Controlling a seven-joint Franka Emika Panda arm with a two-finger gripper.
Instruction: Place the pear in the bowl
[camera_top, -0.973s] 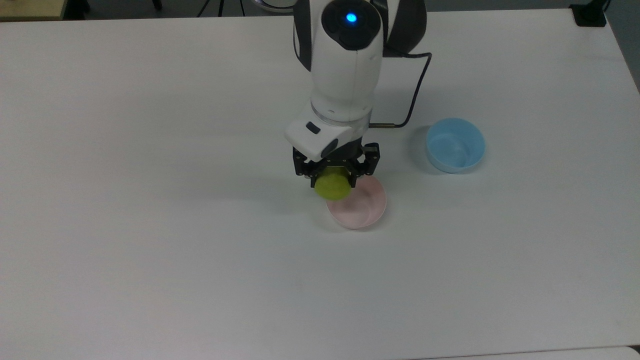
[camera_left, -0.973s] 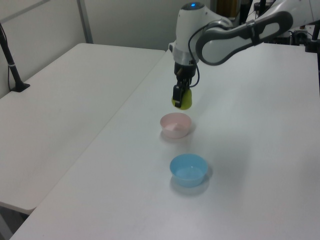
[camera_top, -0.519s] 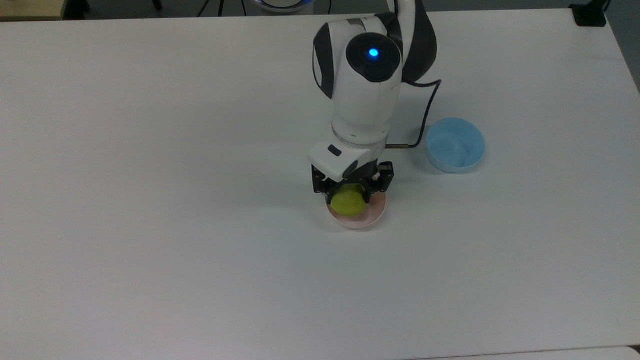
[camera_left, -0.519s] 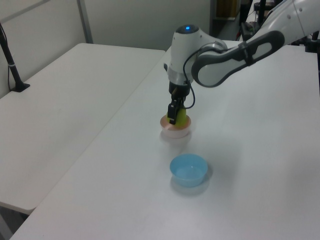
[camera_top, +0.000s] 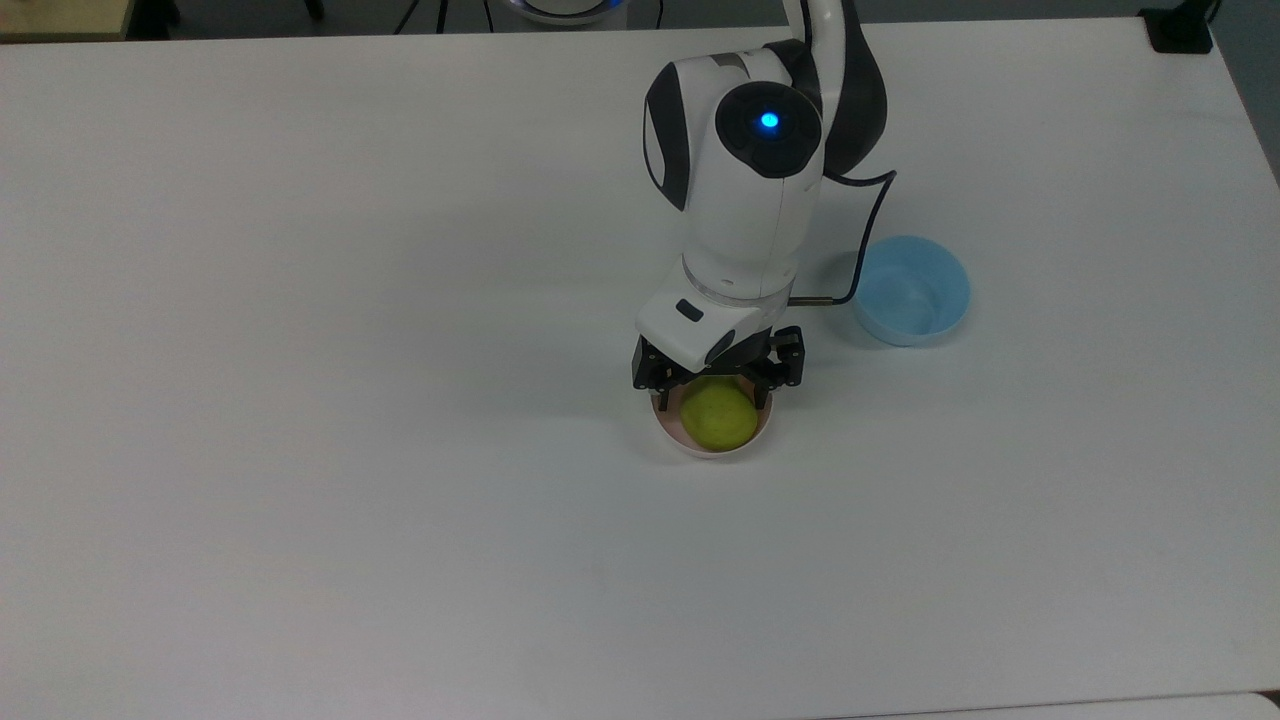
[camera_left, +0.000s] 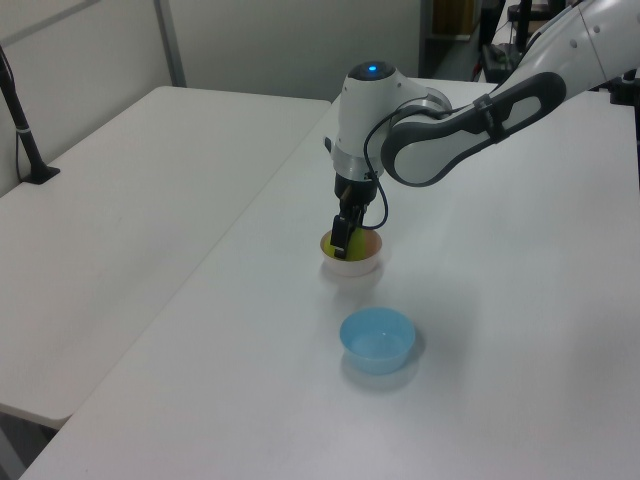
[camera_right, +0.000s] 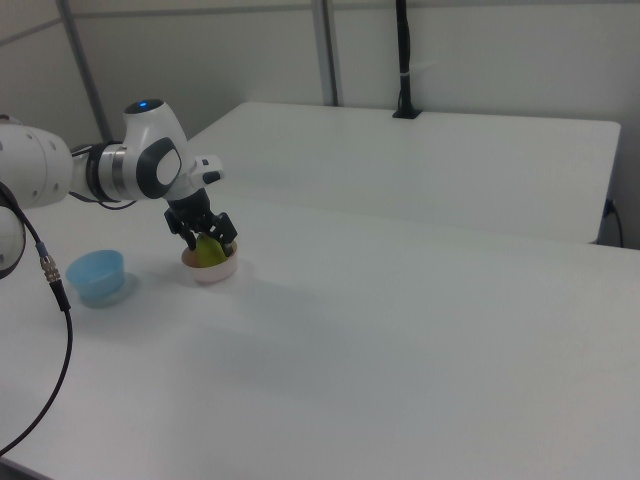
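One pear (camera_top: 718, 418), yellow-green, sits down inside the pink bowl (camera_top: 673, 435), its rounded body filling most of the bowl's opening in the top view. Stem and narrow top not made out; the gripper body covers the upper part of the fruit there. In the left view the pear (camera_left: 343, 243) is a small green patch behind a dark finger, with the bowl (camera_left: 356, 265) rim showing under it. In the right view the pear (camera_right: 209, 251) shows tilted above the bowl (camera_right: 212, 271) wall.

Gripper (camera_top: 716, 388): lowered right over the bowl, black fingers either side of the pear's top. They are fully open, wider apart than the fruit, but whether either still touches it I cannot tell. From the left view the gripper (camera_left: 341, 242) dips to rim level; from the right view the gripper (camera_right: 205, 238) is just above the bowl.

Count: two bowls, one pear, one arm. The light blue bowl (camera_top: 911, 290) stands apart to the top view's right, nothing seen in it. A black cable (camera_top: 865, 245) loops from the wrist toward it. White table (camera_top: 300, 400) beneath all.
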